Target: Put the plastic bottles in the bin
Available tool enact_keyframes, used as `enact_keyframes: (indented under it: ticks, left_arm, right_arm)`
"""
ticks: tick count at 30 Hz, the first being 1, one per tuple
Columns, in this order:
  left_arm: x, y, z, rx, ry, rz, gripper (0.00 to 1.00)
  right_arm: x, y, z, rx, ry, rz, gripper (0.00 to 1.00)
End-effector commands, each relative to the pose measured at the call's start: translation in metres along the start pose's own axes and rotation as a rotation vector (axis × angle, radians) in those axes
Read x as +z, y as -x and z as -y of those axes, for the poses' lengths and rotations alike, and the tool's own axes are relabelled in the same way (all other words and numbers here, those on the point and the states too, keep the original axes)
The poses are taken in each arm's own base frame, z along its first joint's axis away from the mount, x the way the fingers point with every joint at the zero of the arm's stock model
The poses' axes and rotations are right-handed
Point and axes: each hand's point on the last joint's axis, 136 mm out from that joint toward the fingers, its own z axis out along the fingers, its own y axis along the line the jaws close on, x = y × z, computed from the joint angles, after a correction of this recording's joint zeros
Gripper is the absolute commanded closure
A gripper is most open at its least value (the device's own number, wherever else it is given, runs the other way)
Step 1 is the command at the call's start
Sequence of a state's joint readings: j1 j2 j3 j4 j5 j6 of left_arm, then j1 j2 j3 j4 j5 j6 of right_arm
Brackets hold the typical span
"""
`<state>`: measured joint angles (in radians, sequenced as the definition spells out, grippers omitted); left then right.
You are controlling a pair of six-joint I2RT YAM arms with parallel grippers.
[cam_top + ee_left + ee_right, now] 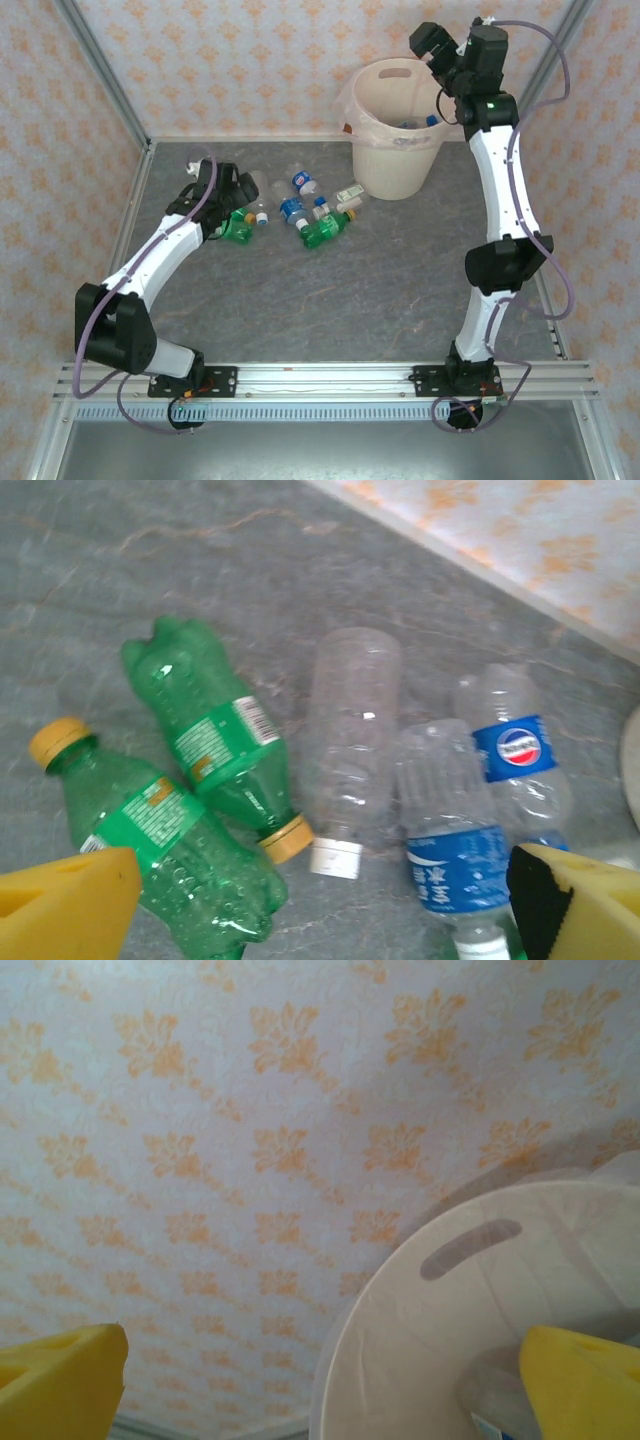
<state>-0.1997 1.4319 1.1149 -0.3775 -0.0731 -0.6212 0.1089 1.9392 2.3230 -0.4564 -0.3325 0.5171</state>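
Observation:
Several plastic bottles lie on the grey table. Under my left gripper (pixel 320 912) are two green bottles with yellow caps (pixel 215 730) (pixel 160 860), a clear unlabelled bottle (pixel 350 730) and two clear ones with blue labels (pixel 450 845) (pixel 515 750). Its yellow fingers (pixel 70 905) stand wide open above them, holding nothing. From above, this gripper (pixel 235 192) hovers at the left end of the bottle cluster (pixel 300 212). The cream-white bin (pixel 395 130) stands at the back right with bottles inside (pixel 415 123). My right gripper (pixel 436 48) is open and empty over its rim (pixel 400 1300).
Patterned walls enclose the table at the back and both sides. A green bottle (pixel 322 232) and a small labelled one (pixel 349 194) lie between the cluster and the bin. The front half of the table (pixel 330 310) is bare grey surface.

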Motion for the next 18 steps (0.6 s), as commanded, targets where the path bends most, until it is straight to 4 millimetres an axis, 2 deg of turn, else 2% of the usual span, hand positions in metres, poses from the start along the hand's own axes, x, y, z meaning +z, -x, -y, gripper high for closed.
enact_keyframes:
  ticks: [1, 5, 9, 18]
  left_arm:
    - [0.018, -0.021, -0.028, -0.126, 0.123, -0.046, 0.06]
    - [0.034, -0.042, -0.040, -0.173, 0.182, -0.107, 0.08]
    - [0.046, -0.052, -0.052, -0.210, 0.232, -0.136, 0.08]
    - [0.066, -0.069, -0.070, -0.275, 0.253, -0.186, 0.13]
  right_arm:
    - [-0.019, -0.009, -0.018, -0.044, 0.054, -0.050, 0.00]
    - [-0.028, -0.020, -0.029, -0.048, 0.088, -0.076, 0.00]
    - [-0.031, -0.032, -0.035, -0.052, 0.108, -0.110, 0.00]
    - [-0.040, -0.031, -0.037, -0.071, 0.102, -0.099, 0.00]
